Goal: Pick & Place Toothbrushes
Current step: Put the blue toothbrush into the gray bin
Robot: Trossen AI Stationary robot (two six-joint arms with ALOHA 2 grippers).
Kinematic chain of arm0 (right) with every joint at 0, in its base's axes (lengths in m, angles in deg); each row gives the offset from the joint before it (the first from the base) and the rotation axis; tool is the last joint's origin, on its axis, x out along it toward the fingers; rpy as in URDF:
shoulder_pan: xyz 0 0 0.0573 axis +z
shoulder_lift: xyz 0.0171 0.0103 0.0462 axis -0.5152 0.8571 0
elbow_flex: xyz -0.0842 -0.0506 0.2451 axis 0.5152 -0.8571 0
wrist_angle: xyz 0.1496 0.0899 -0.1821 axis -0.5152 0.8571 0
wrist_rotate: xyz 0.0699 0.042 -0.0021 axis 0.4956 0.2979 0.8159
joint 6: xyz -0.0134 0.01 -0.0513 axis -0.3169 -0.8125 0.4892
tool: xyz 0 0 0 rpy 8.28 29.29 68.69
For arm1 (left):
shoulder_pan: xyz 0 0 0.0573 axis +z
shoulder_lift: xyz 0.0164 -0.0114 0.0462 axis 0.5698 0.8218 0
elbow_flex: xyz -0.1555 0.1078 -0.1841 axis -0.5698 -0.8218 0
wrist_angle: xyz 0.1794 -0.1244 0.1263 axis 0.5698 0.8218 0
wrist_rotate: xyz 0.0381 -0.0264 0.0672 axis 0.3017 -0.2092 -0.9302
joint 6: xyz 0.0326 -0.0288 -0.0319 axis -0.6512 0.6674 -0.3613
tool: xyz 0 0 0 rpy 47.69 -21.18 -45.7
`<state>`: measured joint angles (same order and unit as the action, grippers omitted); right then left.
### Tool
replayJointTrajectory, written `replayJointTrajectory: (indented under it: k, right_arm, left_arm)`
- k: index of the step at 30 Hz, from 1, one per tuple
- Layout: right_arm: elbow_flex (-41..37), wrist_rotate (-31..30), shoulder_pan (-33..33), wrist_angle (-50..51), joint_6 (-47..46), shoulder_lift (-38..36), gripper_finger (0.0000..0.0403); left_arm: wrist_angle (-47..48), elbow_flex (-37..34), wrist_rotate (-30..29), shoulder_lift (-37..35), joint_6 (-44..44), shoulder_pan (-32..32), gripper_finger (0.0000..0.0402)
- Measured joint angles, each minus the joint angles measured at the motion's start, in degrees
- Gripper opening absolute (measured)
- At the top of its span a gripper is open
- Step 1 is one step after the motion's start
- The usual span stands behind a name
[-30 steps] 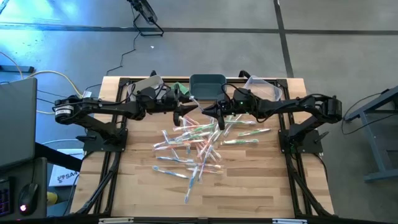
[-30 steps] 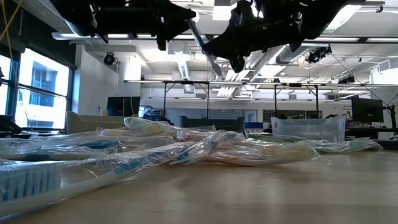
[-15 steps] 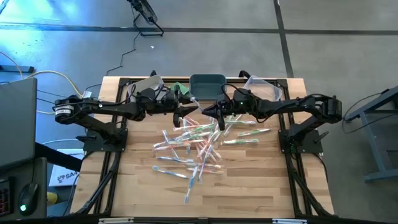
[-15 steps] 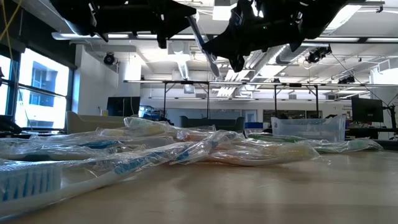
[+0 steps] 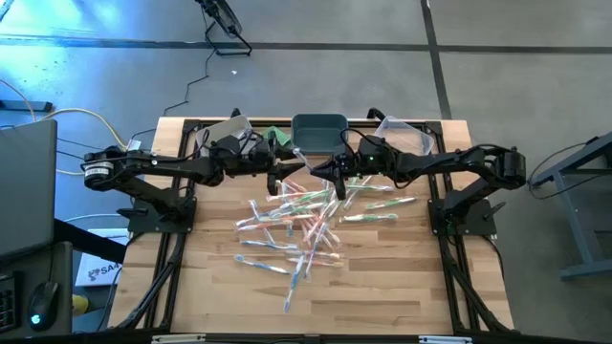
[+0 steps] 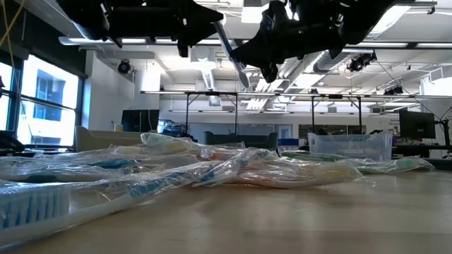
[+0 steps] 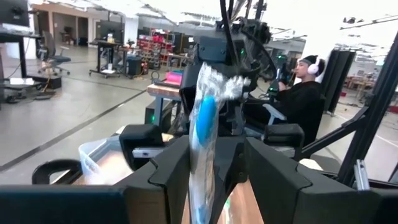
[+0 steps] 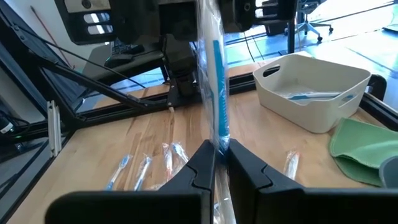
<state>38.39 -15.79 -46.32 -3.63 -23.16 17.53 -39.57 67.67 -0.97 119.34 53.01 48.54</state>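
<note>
One toothbrush (image 8: 214,81), clear-wrapped with a blue part, hangs above the table between my two grippers; the low view shows the toothbrush (image 6: 229,49) slanting. My right gripper (image 5: 325,170) is shut on its lower end. My left gripper (image 7: 214,168) is open, its fingers standing on either side of the brush's other end (image 7: 202,130); I cannot tell whether they touch it. A pile of wrapped toothbrushes (image 5: 306,215) lies on the wooden table (image 5: 382,287) below. A white bin (image 8: 317,93) holds one more toothbrush. My right gripper pinches the wrapped toothbrush between its two fingers near the brush's lower end (image 8: 216,140). The fingers come about level from the table's right side and lie across the brush. The brush is lifted clear and slants up toward my left gripper.
A dark bin (image 5: 318,126) stands at the far edge, a clear bin (image 5: 402,134) to its right and a folded green cloth (image 8: 364,146) beside the white bin. The table's near strip is bare wood. A person (image 7: 305,93) sits beyond the table.
</note>
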Motion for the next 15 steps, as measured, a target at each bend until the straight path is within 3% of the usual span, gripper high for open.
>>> replayJointTrajectory:
  k: [15]
  right_arm:
    - [0.0, -0.8, 1.1, -0.1, 0.4, 0.0, 0.0016]
  left_arm:
    - [-5.2, 0.0, -0.3, 5.0, 0.6, 0.0, 0.0133]
